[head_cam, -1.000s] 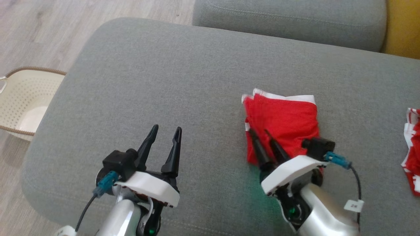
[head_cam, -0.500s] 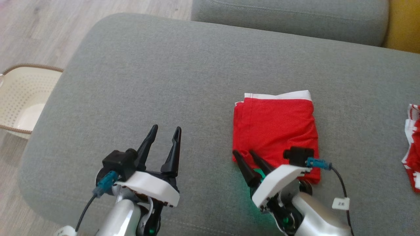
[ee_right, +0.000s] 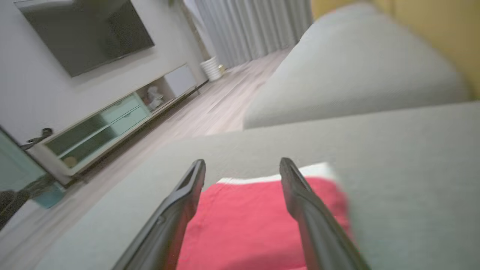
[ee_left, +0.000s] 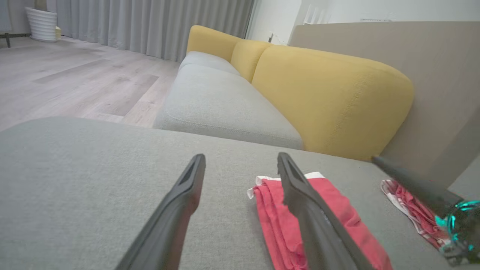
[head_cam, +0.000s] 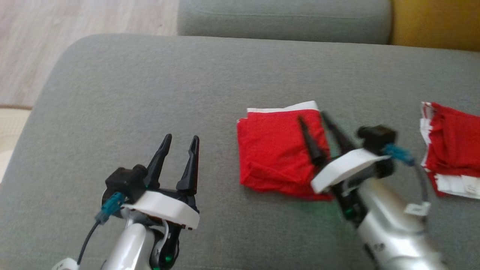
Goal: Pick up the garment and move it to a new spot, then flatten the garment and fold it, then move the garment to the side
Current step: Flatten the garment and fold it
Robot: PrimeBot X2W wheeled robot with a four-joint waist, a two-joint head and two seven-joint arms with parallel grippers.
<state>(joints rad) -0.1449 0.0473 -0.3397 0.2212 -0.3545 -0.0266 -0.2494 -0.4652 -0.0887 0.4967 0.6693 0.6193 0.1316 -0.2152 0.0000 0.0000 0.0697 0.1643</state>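
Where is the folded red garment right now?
In the head view the folded red garment lies right of centre on the grey cushion, beneath the open right gripper, with a second red garment farther right.

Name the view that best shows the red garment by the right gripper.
Head view: the garment seen from above, nearly whole, white band included; the right gripper covers its right edge. The left wrist view gives a low slant, partly behind the left gripper. The right wrist view is blurred and partial.
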